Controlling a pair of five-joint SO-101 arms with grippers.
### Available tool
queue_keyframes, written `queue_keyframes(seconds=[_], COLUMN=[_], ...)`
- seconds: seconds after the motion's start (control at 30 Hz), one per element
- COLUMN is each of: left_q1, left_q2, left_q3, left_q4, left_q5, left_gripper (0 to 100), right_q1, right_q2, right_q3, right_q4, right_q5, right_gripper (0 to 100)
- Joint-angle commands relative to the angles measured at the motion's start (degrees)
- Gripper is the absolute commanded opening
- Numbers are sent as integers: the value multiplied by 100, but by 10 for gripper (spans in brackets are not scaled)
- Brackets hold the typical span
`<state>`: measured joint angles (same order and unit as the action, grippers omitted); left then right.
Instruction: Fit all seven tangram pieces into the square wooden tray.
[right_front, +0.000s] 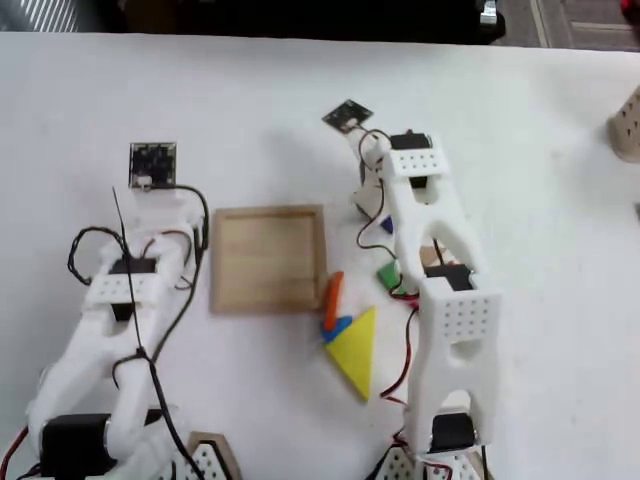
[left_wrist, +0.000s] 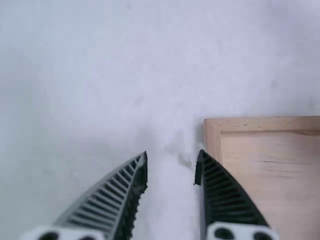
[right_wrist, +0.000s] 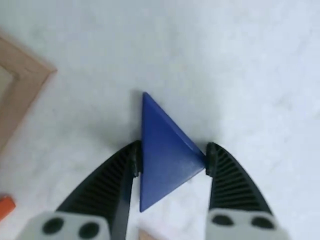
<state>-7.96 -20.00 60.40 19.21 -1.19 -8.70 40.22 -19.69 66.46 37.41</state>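
The square wooden tray (right_front: 268, 258) lies empty between the two arms. My right gripper (right_wrist: 172, 156) is shut on a small blue triangle (right_wrist: 165, 150) that rests on the white table just right of the tray's corner (right_wrist: 22, 80). Beside the tray's right edge sit an orange piece (right_front: 333, 292), a blue piece (right_front: 338, 325) and a large yellow triangle (right_front: 355, 350). A green piece (right_front: 388, 272) peeks out under the right arm. My left gripper (left_wrist: 172, 162) hangs open over bare table, with one finger close to the tray's corner (left_wrist: 212, 127).
A perforated tan object (right_front: 627, 125) stands at the far right edge. A wooden block (right_front: 215, 455) lies at the front by the left arm's base. Loose cables hang along both arms. Open white table stretches behind the tray.
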Motion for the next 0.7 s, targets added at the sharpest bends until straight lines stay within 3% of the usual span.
queue_keyframes(seconds=[0.0, 0.47, 0.67], left_q1=[57, 31, -101], left_q2=[-233, -233, -233], left_q3=[-26, -26, -35], left_q4=[-114, -158, -290], left_q5=[-70, -70, -70], left_gripper=[173, 177, 177], right_q1=[13, 57, 57], right_q2=[-48, -92, -101], right_q3=[-35, -44, -193], right_q4=[-66, -92, 48], right_q5=[18, -484, -1248], right_gripper=[96, 95, 95])
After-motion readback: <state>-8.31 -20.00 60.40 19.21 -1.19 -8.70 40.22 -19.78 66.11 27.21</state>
